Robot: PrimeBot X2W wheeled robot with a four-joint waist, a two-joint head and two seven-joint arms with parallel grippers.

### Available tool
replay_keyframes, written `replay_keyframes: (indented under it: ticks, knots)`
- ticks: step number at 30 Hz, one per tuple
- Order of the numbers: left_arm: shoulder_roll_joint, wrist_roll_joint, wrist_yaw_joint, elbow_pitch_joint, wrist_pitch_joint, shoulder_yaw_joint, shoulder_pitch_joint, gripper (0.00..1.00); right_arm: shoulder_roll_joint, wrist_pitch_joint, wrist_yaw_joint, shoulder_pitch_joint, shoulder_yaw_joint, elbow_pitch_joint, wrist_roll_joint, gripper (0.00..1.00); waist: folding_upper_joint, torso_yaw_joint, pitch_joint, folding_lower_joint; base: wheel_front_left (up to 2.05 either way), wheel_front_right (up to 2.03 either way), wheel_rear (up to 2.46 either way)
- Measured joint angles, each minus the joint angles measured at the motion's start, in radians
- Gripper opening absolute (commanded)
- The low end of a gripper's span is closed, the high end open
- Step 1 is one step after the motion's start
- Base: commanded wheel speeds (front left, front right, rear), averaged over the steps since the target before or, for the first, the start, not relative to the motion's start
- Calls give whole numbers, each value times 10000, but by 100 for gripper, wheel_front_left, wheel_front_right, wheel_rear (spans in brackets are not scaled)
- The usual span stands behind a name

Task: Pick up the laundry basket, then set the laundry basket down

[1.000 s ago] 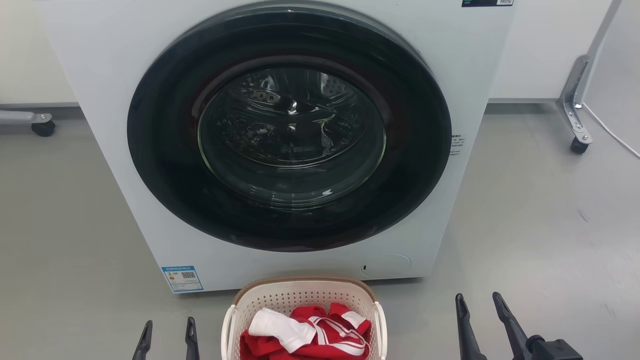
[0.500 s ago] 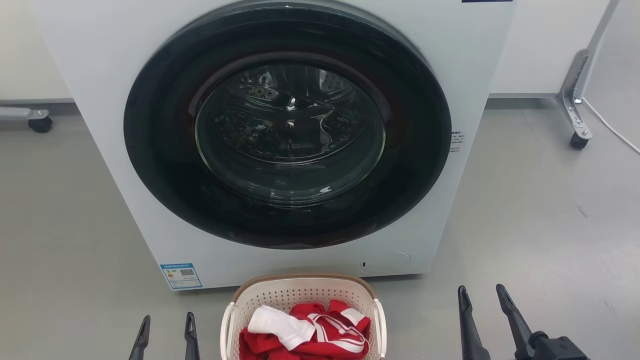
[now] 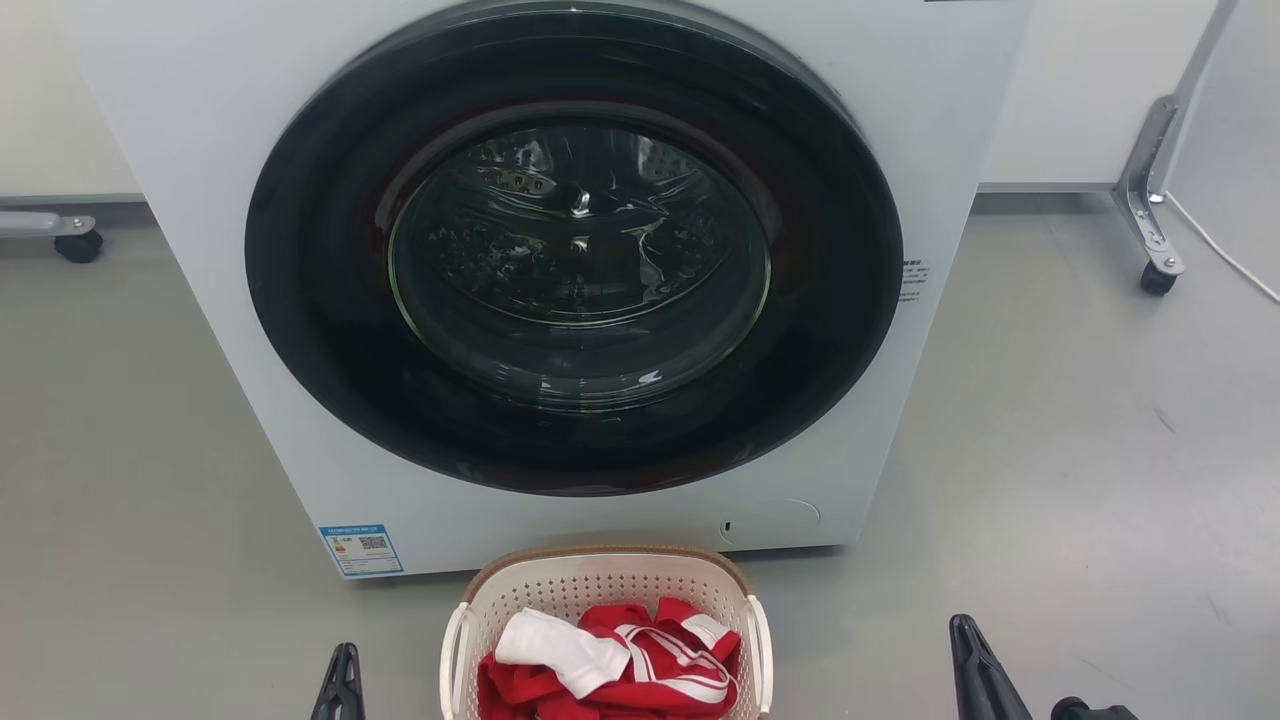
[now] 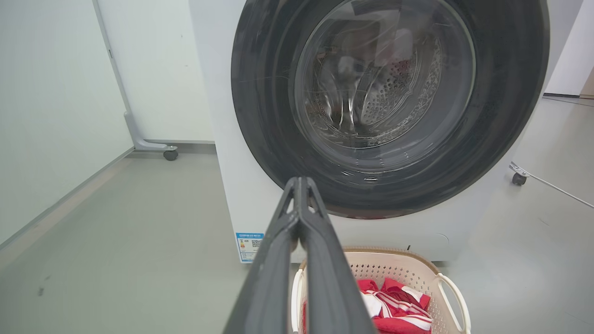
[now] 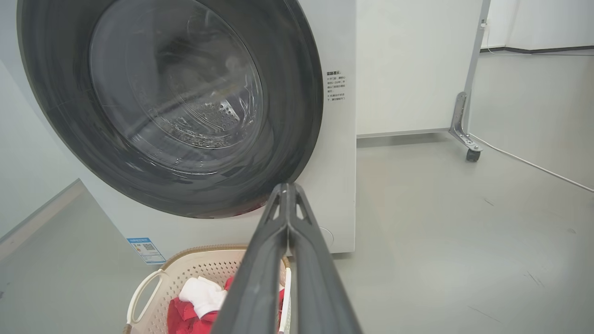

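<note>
Floor [image 3: 1050, 450]: laundry basket [image 3: 600, 588] between 2 tools [image 3: 341, 684] [image 3: 976, 668]

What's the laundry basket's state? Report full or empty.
Partly full: the laundry basket holds a pile of red and white clothes, lying below its brown rim.

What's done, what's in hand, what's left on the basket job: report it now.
Done: nothing confirmable; the laundry basket, holding red and white clothes, sits on the floor before the washing machine. In hand: left gripper and right gripper flank it, both shut, empty, off its loop handles. Left, it seems: grasp, lift, set down.
</note>
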Motion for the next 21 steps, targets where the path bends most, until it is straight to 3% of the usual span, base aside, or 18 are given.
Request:
replay_keyframes:
  ticks: [6, 21]
  knots:
    - [-6, -378, -100, 125, 151, 81, -13, 0, 35, 119, 96, -14, -221, 61, 483, 0, 0, -3, 31, 0, 0, 0, 0]
    - [-19, -2838, -508, 499, 777, 418, -316, 0, 105, 752, 470, -295, -890, 341, 2679, 0, 0, -11, 97, 0, 0, 0, 0]
